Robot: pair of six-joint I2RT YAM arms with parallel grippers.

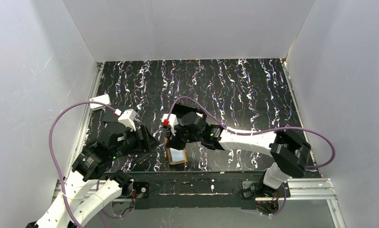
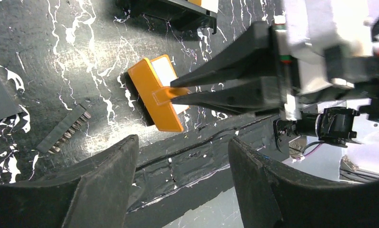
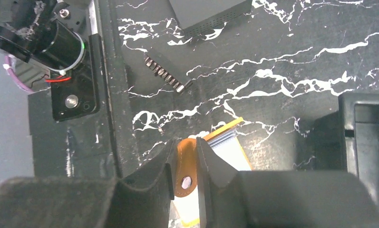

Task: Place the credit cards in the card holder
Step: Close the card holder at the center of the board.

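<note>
Plainly, the small orange-tan leather-like card holder (image 1: 177, 156) was held above the black, white-veined bench (image 1: 235, 85) at six o'clock in the overhead view, close to the near edge. The right claw (image 1: 170, 141) stood just at eleven o'clock of it, drawn almost closed on the holder's narrow orange tab (image 2: 164, 94).

From the left wrist, the right claw (image 2: 174, 93) reached in from three o'clock. Its two black fingers (image 2: 225, 71) nipped the tab between them, and the card holder (image 2: 160, 102) spread away toward nine o'clock. A pale panel (image 2: 166, 70) showed on its upper face; whether that was a card or a see-through pocket could not be told.

From the right wrist, the tab (image 3: 186, 166), with a small round metal stud, filled the slim gap of the right claw (image 3: 185, 156) at six o'clock. The card holder (image 3: 225, 140) ran off toward two o'clock, showing grey layered edges.

The left claw (image 2: 182, 142) gaped wide and gripped nothing. The holder lay at twelve o'clock of its gap, apart from both fingers.

A black toothed strip (image 2: 66, 135) rested at eight o'clock of the holder, and a black open tray (image 2: 178, 14) sat at twelve o'clock.
</note>
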